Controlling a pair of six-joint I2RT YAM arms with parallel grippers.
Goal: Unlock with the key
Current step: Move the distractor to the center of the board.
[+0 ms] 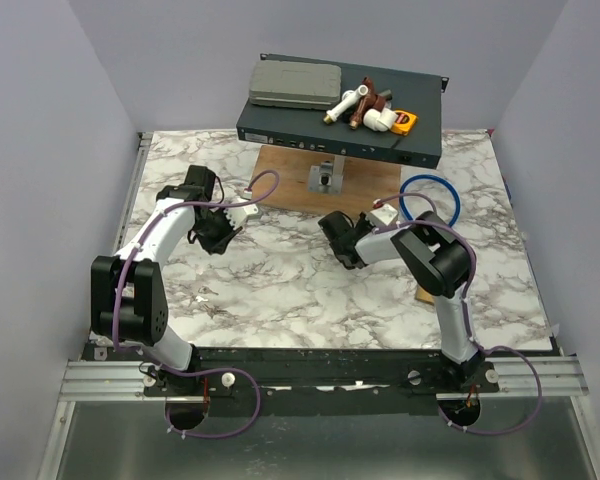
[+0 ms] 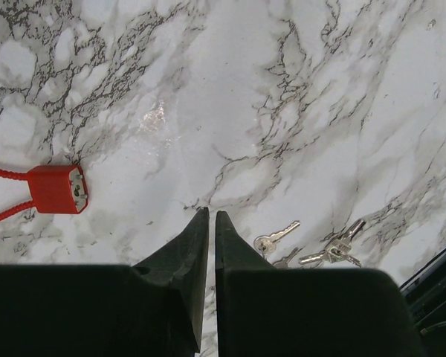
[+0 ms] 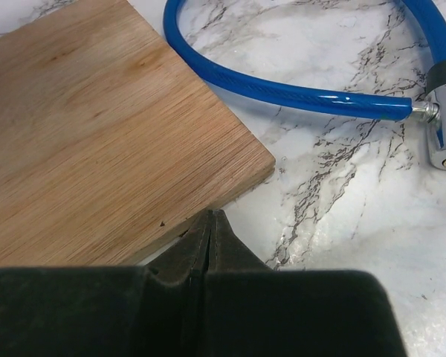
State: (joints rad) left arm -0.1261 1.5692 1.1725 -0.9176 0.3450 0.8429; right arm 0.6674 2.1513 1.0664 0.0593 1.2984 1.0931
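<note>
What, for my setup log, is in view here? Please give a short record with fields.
left hand: shut, empty, over white marble table
right hand: shut, empty, near corner of pale wooden board
by left hand: small silver metal keys, loose on table; red plastic cable lock body, apart from them
by right hand: blue cable lock with chrome cylinder, beside board

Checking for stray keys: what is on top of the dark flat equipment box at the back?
A grey rectangular case, white plastic pipe fittings, a brown fitting and a small yellow object lie on the dark flat equipment box. Nothing else shows there; anything beneath the case is covered.
</note>
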